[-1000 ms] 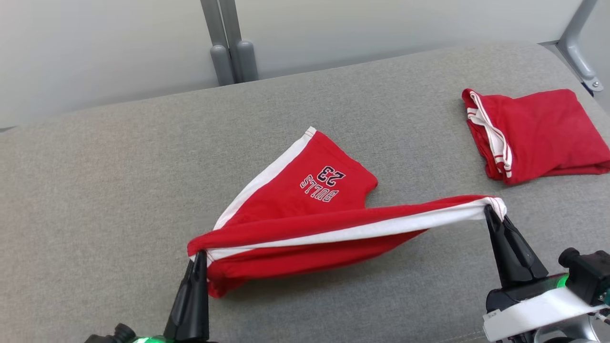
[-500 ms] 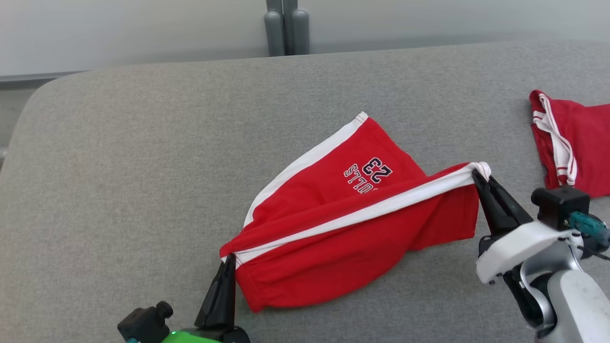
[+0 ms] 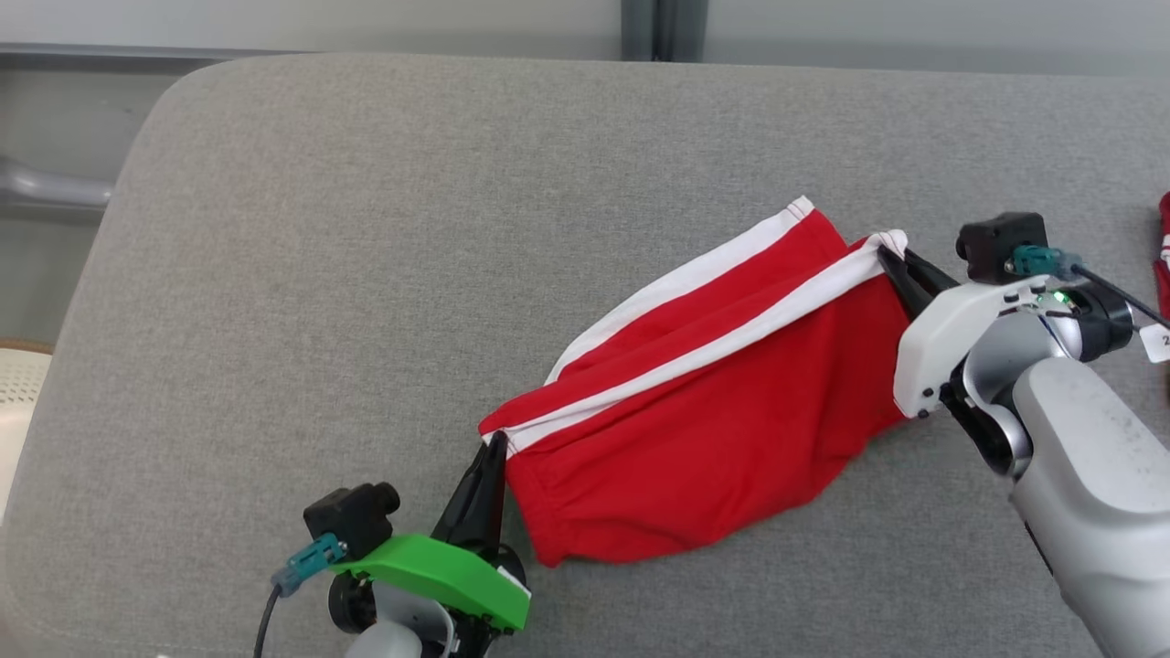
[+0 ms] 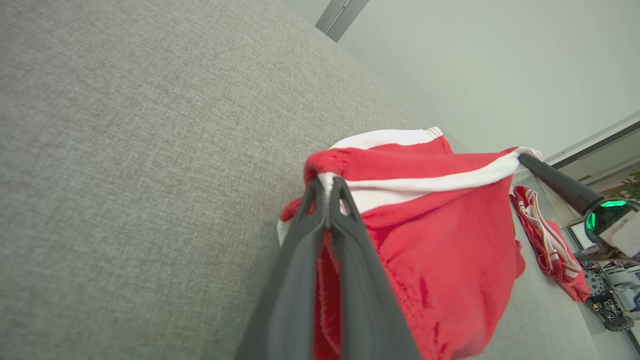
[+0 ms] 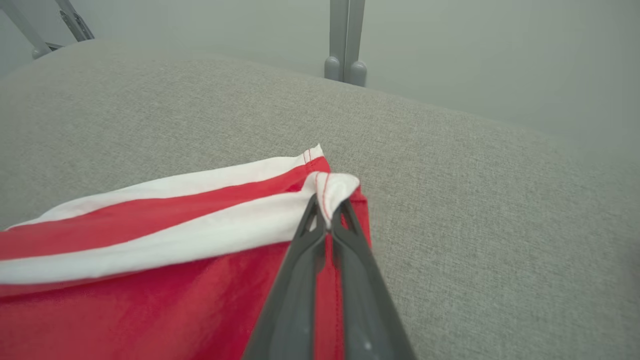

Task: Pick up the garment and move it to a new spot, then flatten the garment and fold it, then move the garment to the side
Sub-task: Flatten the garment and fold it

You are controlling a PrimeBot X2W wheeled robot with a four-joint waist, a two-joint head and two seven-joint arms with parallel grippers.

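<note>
1. Grey fabric-covered tabletop [image 3: 366, 274]: we record a broad padded surface with rounded corners, carrying everything below.

2. Red shorts [image 3: 713, 429] with white side stripes: we find them right of centre on the tabletop. The upper striped edge is raised and stretched taut between the two grippers. The red body hangs below it, and its lower fold rests on the fabric.

3. Right gripper [image 3: 885, 256]: we note its fingers pressed together, pinching the far hem corner at the white stripe, seen close in the right wrist view [image 5: 327, 210].

4. Left gripper [image 3: 496, 440]: we note its fingers likewise pressed together, pinching the near waistband corner [image 4: 327, 182].

5. Second red garment [image 4: 545, 240], with white trim: it lies well apart, beyond the right gripper.
</note>
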